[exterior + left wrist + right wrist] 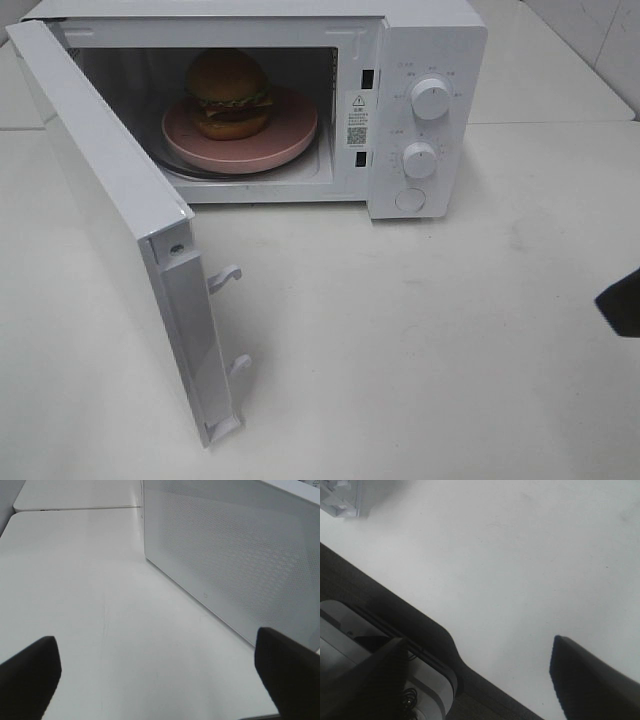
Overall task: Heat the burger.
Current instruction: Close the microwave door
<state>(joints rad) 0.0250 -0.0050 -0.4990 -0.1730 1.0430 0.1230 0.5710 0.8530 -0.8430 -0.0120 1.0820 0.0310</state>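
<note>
The burger is golden-brown, the plate pink, the microwave white, its door dot-patterned, the fingers black.

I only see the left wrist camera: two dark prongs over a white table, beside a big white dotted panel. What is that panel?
Observer: That is the door of a microwave, swung wide open; you see its outer face.
Operator: Is anything inside?
Observer: Yes, the burger sits on a pink plate in there.
Operator: Where is the other arm?
Observer: The right gripper hangs open over the table near its edge, holding nothing.
</note>
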